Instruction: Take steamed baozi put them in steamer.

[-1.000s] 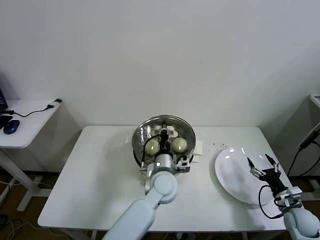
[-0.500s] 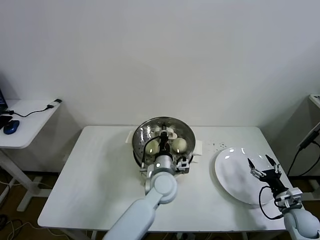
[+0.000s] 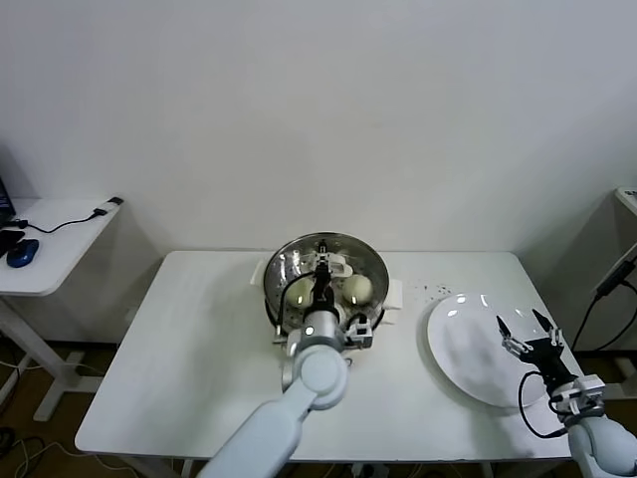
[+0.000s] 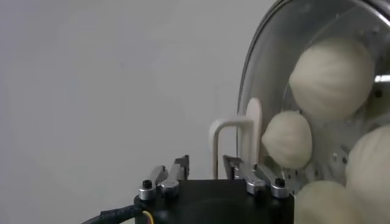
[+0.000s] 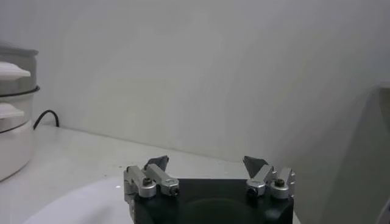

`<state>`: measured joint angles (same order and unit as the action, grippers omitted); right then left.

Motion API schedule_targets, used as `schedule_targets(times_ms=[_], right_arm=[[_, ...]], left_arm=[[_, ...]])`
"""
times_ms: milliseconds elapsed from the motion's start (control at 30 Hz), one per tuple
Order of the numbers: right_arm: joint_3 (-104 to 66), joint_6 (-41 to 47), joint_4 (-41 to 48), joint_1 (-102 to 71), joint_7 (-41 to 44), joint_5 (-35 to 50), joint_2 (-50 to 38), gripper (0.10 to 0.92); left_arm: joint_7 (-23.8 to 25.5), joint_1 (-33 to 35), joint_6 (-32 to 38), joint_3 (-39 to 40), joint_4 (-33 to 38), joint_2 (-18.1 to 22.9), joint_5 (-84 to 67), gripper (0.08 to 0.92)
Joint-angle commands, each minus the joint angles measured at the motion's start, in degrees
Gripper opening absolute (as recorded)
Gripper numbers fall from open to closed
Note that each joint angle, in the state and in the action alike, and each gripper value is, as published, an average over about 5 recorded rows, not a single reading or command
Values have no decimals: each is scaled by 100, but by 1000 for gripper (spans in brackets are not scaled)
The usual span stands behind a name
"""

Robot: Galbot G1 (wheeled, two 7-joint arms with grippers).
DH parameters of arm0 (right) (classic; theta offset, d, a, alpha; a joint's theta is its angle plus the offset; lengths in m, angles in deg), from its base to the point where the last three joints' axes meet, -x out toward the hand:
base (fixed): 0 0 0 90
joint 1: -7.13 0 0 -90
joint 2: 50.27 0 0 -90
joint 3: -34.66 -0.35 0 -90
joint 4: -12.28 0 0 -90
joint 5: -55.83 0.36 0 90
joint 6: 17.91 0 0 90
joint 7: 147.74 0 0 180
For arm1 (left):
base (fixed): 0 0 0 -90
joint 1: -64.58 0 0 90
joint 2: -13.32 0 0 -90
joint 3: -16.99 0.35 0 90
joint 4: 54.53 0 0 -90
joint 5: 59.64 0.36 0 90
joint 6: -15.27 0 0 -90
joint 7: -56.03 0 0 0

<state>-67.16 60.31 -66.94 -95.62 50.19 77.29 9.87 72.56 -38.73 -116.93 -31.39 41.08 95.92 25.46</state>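
The steamer stands at the table's middle back, a shiny round pot. Two baozi show inside it in the head view; the left wrist view shows several baozi inside the rim. My left gripper hovers over the pot's centre. Its fingers stand apart, open, around a white loop handle without clamping it. My right gripper hangs open and empty over the white plate.
The bare white plate lies at the table's right front. The steamer's side also shows in the right wrist view. Dark specks dot the table behind the plate. A side desk with a mouse stands far left.
My left gripper's fingers have gone from shut to apart over the steamer, and the arm has shifted slightly. The right arm has barely moved.
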Motion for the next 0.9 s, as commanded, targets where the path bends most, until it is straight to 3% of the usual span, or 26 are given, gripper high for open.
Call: schedule_targets(times_ms=[33,233,433,700,900], right_arm=[[-60,-1,66,23,9,-33,14,823],[-97,134,73,70,-108,-238,50,823],[-157,473,-140,19,-124,-579,27,823],[-260,669,-607,-132,-170,-330,129,823],[-270,638,-964,-316,-234,-349,256,823]], left_arm=[[149,318,-58,-6,1079,-516,-203,491],[-179,843,-14,-40,1932,-955,-759,665],[-1022,1616,371,-568,2667,-1546,-1776,807],[-2518,2839,2546,-2609,2797,-1874,-4792,823],[-2495,3955,4166,-4391,2649,-1250,-7137,823]])
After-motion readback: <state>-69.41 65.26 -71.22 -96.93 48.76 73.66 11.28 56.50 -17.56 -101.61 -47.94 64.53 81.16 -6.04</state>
